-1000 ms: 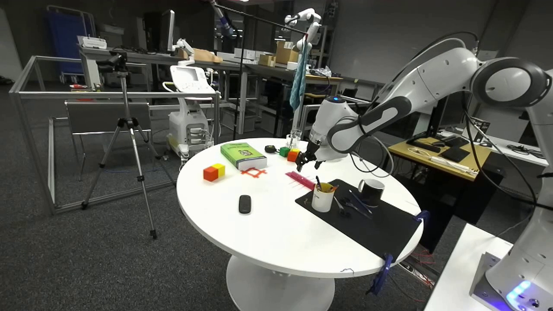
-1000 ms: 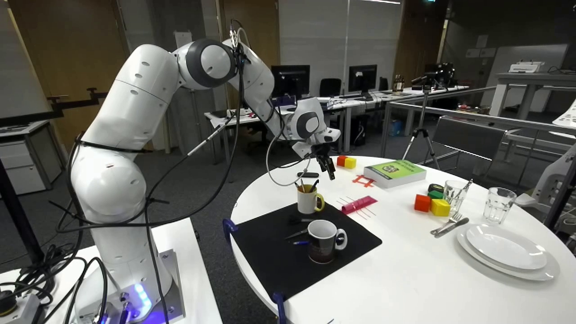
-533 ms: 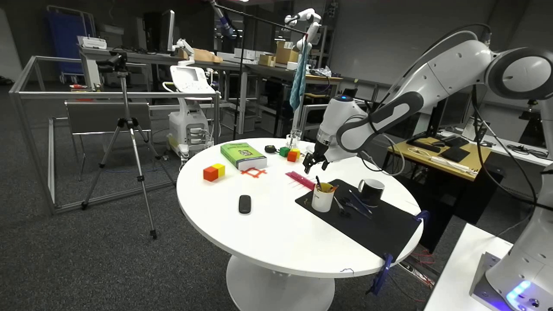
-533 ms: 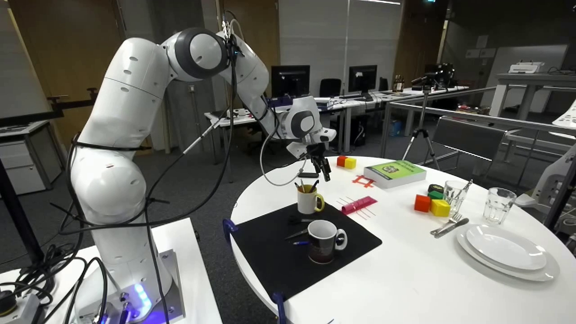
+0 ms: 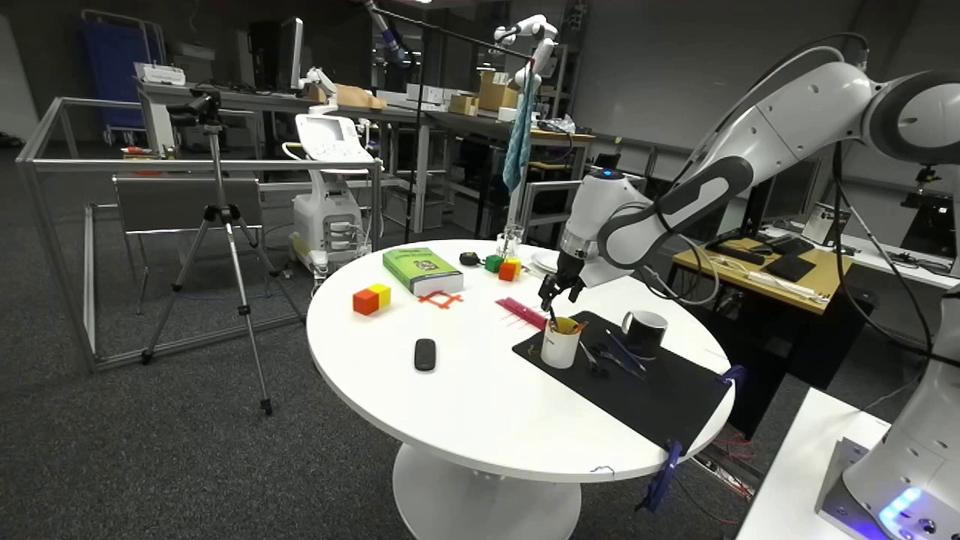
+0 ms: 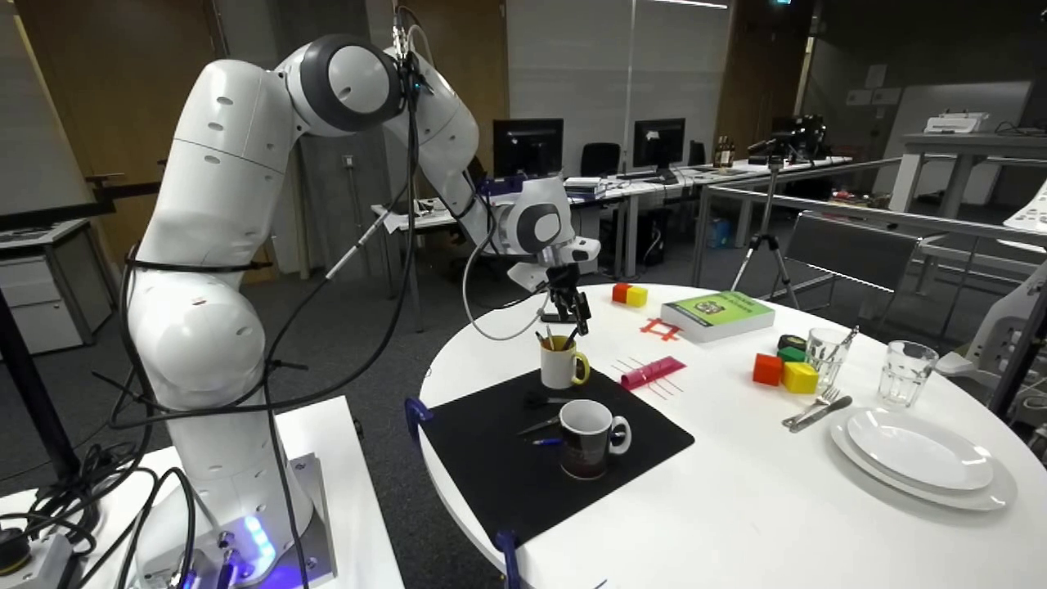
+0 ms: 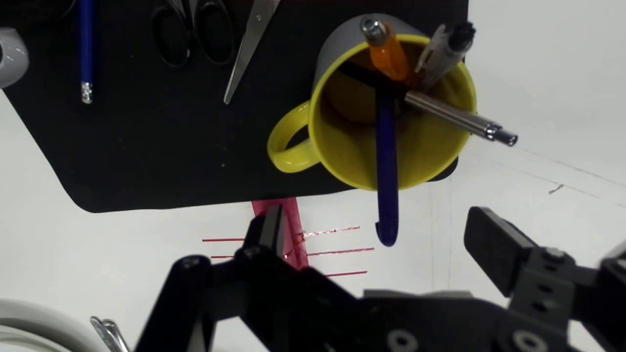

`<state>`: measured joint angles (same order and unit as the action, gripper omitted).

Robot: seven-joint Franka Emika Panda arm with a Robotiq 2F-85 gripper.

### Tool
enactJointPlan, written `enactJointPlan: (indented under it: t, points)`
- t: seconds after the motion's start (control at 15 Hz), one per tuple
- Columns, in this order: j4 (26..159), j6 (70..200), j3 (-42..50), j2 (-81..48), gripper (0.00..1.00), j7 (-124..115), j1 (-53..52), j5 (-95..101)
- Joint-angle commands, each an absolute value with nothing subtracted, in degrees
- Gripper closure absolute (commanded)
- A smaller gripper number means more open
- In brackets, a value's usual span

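Observation:
My gripper (image 7: pixel 374 220) stands open above the white table, and nothing is between its fingers. Close by is a white mug with a yellow inside (image 7: pixel 347 156), holding a few pens. One of them, a dark blue pen (image 7: pixel 387 195), leans out over the rim toward the gap between the jaws, apparently untouched. In both exterior views the gripper (image 5: pixel 560 298) (image 6: pixel 575 323) hangs just above and beside this mug (image 5: pixel 559 349) (image 6: pixel 559 368). Under one finger in the wrist view shows a pink folded strip (image 7: pixel 296 220) with thin red strips, flat on the table.
A black mat (image 6: pixel 491 425) carries a dark mug (image 6: pixel 582 446), scissors (image 7: pixel 249 49) and a blue pencil (image 7: pixel 86 44). Blue clamps (image 6: pixel 507 556) grip its edge. Around lie a green book (image 6: pixel 720 311), coloured cubes (image 6: pixel 767 370), glasses (image 6: pixel 906 372), plates (image 6: pixel 924 450) and a black oblong object (image 5: pixel 425 354).
The arm has drawn back toward its base, bringing the open gripper nearer the mug of pens. The objects on the table have not moved.

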<state>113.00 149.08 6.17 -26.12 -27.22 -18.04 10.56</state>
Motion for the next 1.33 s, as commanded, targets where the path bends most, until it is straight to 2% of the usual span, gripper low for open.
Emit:
enactJointPlan:
  t: [0.0, 0.67, 1.07, 1.13, 1.2, 1.27]
  points:
    - [115.5, 152.27, 5.12, -24.9, 0.0, -25.99, -17.47, 12.08]
    - [115.12, 160.7, 7.0, -27.44, 0.0, -26.81, -19.45, 13.42]
    - [115.15, 160.45, 10.17, -27.29, 0.03, -28.67, -21.67, 16.6]
    - [115.31, 160.28, 10.63, -27.14, 0.06, -29.01, -22.0, 17.07]
    - [115.33, 159.42, 10.59, -26.99, 0.22, -28.8, -21.97, 17.07]
    - [115.47, 158.83, 10.42, -26.78, 0.3, -28.43, -21.85, 16.84]
